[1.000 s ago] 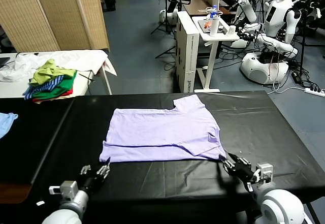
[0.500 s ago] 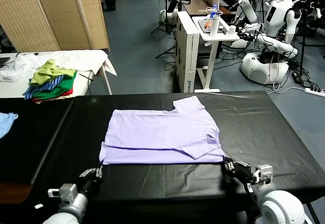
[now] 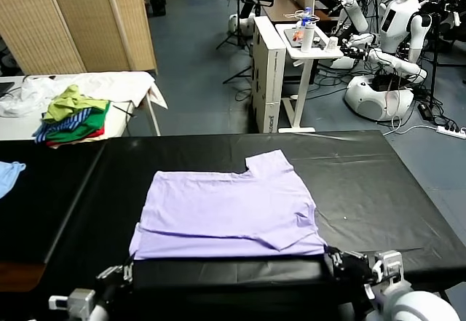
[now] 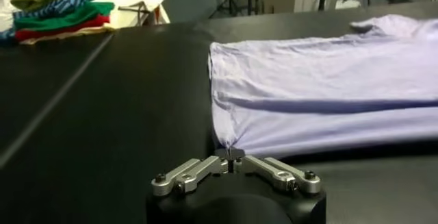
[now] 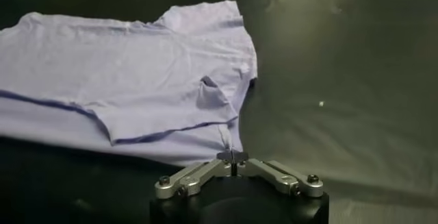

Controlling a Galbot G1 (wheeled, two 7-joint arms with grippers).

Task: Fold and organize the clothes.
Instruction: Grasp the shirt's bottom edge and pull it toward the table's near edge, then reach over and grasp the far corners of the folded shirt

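Right now I have the lavender T-shirt [image 3: 226, 212] lying flat on the black table [image 3: 378, 183], folded once so a doubled layer runs along the edge nearest the robot, with one sleeve sticking out at the far side. My left gripper [image 4: 230, 155] sits low at the near-left corner of the shirt, and through its wrist camera I see the jaws pinched together on that corner, the fabric drawn up into a small peak between the tips. My right gripper [image 5: 233, 155] is at the near-right corner (its wrist camera looks across the folded sleeve and a dark crease in the cloth), and its jaws are likewise closed down on the hem, a thin pinch of lavender caught between the tips. From the head camera both grippers show only partly at the bottom of the picture, left one [image 3: 125, 271] just under the shirt's left corner, right one [image 3: 336, 261] just under its right corner, and the near hem runs straight between them. Off to the left, well apart from the shirt, a pile of green, striped and red clothes [image 3: 71, 121] rests on a white table [image 3: 124, 88], and a light blue cloth [image 3: 9, 174] lies at the left border
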